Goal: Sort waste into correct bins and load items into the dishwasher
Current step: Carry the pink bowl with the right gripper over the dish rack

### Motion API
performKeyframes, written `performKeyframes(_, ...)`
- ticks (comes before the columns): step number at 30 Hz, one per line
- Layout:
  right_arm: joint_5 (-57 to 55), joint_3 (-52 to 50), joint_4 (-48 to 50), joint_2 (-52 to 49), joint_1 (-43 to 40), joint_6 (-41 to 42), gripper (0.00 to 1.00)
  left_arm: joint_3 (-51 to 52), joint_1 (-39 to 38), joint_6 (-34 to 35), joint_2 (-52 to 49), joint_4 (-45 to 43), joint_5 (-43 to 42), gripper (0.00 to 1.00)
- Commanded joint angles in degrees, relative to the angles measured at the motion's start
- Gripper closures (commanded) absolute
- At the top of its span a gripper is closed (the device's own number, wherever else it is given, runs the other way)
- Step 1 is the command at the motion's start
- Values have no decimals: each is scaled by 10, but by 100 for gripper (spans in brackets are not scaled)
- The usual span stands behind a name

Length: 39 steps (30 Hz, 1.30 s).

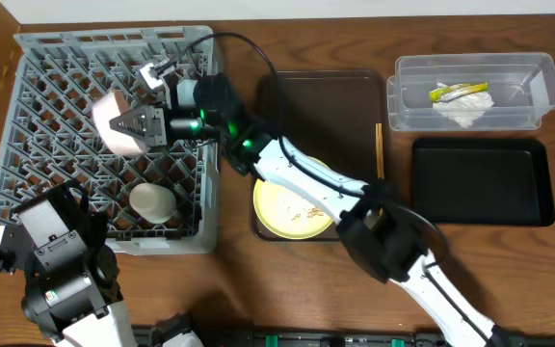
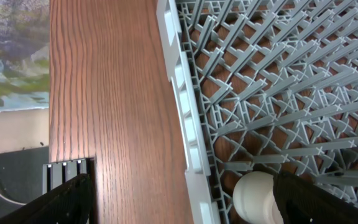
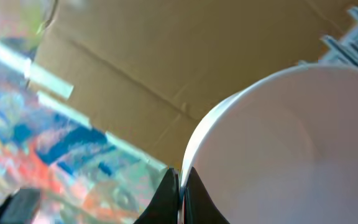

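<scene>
**Clerk:** State of the right tool?

**Inspector:** The right tool (image 3: 180,186) is pinching the rim of the pink-white bowl (image 1: 111,123), with one tip on each side of the edge. The bowl is tipped on its side over the far half of the grey rack (image 1: 104,37). I cannot tell whether it touches the pegs.

**Clerk:** And the left tool?

**Inspector:** The left tool (image 2: 188,202) is spread wide by the near left corner (the rack's wall and bare tabletop (image 1: 287,284) show beneath it).

**Clerk:** Where is the rack, and what is in it?

**Inspector:** It lies along the left edge, starting at the far corner. A white cup (image 1: 152,202) sits in its near half.

**Clerk:** The rest?

**Inspector:** A brown tray (image 1: 335,116) lies mid-tabletop, just right of the rack. A yellow plate (image 1: 292,212) is on its near end, partly under the right arm. The chopsticks (image 1: 379,149) lie along the tray's right rim. At the far right corner, a clear tub (image 1: 400,92) holds a white napkin (image 1: 462,111) and a yellow-green wrapper (image 1: 456,92). A black tray (image 1: 483,181) lies just on the tub's near side, apart from it.
</scene>
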<state>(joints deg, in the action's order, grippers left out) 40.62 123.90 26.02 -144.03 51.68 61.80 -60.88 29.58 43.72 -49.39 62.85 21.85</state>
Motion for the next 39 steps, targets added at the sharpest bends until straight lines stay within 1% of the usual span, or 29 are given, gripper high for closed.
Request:
performKeyframes(1,-57,0,10,-34,4,59,99,-12,2,5,0,2,14,6)
performKeyframes(5,-52,0,48,-63,3,59,99,-12,2,5,0,2,14,7)
performKeyframes(9,-43,0,84,-85,2,82,99,-12,2,5,0,2,14,6)
performKeyframes(14,-33,0,95,-89,3,84,99,-12,2,5,0,2,14,6)
performKeyframes(18,1,0,147,-89,5,73,99,-12,2,5,0,2,14,6)
performKeyframes(20,9,0,158,-89,6,74,99,-12,2,5,0,2,14,6)
performKeyframes(23,-3,0,130,-89,7,73,99,-12,2,5,0,2,14,6)
performKeyframes(25,-14,0,94,-89,5,62,99,-12,2,5,0,2,14,6)
performKeyframes(28,-18,0,68,-89,0,44,99,-12,2,5,0,2,14,6)
performKeyframes(36,-13,0,67,-88,-12,9,99,-12,2,5,0,2,14,6)
performKeyframes(39,-12,0,55,-77,-12,-9,96,-12,2,5,0,2,14,6)
